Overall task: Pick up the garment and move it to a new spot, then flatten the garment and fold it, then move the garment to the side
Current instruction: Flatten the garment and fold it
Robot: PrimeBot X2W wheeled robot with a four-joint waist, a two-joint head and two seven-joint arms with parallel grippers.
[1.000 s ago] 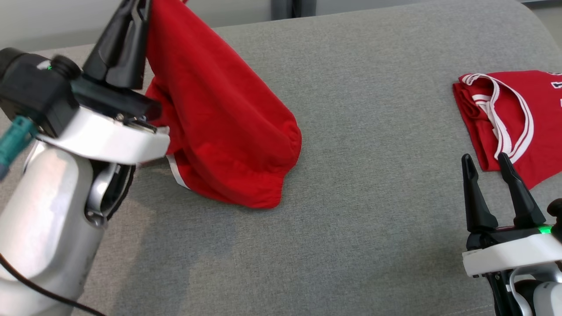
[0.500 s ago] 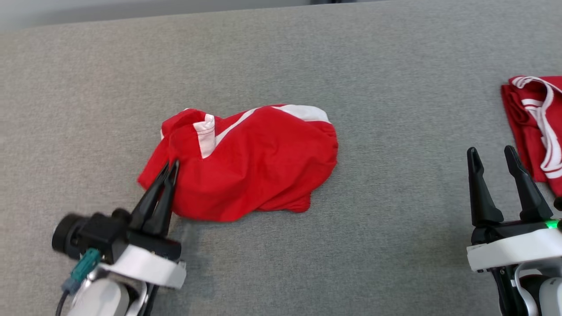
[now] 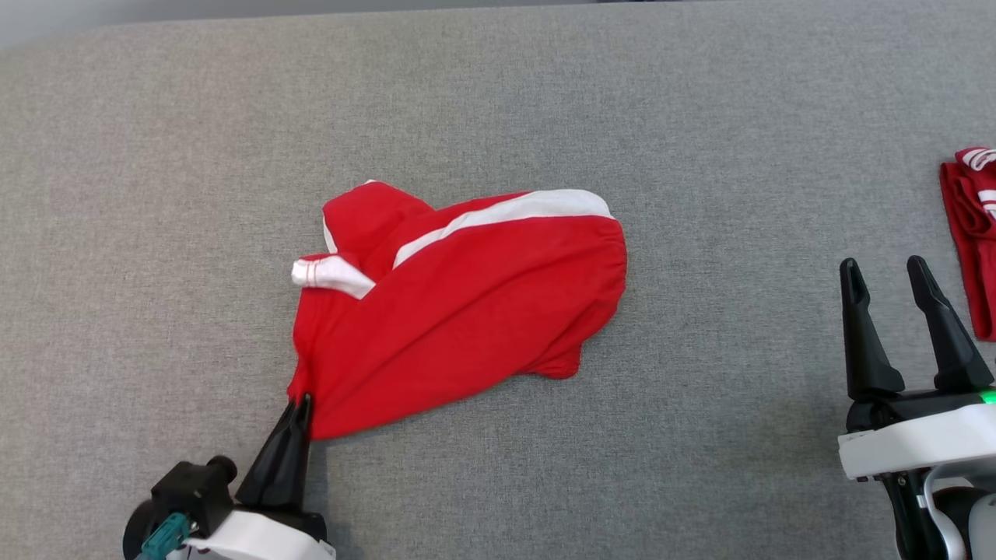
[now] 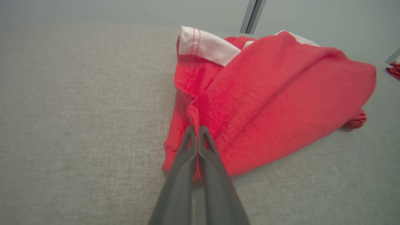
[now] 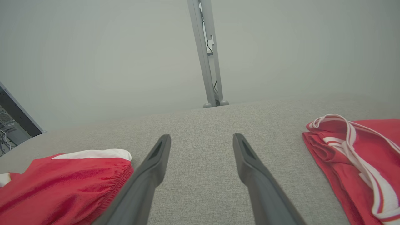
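**Position.** The red garment (image 3: 467, 311) is found lying crumpled on the grey padded surface (image 3: 545, 93), left of centre in the head view. Its near-left corner is pinched between the closed fingers of the left gripper (image 3: 302, 400), which is seen low at the left. From that corner the cloth is drawn into taut folds that run up and to the right. The rest of the garment is spread beyond and to the right of this gripper, resting on the surface. A white band (image 3: 506, 214) is noted along its far edge, and a small white hem piece (image 3: 327, 274) is turned out at its left side.

The right gripper (image 3: 883, 264) is observed at the lower right, well apart from the garment. Its fingers are spread wide and nothing is held between them.

**Count.**
- Two grippers are counted.
- Two red pieces of clothing are counted: the held garment and a second red item (image 3: 969, 233) with white trim. The latter is laid at the right edge, near the right gripper and not touched by it.
- One grey metal post (image 5: 207, 53) is seen behind the surface in the right wrist view.
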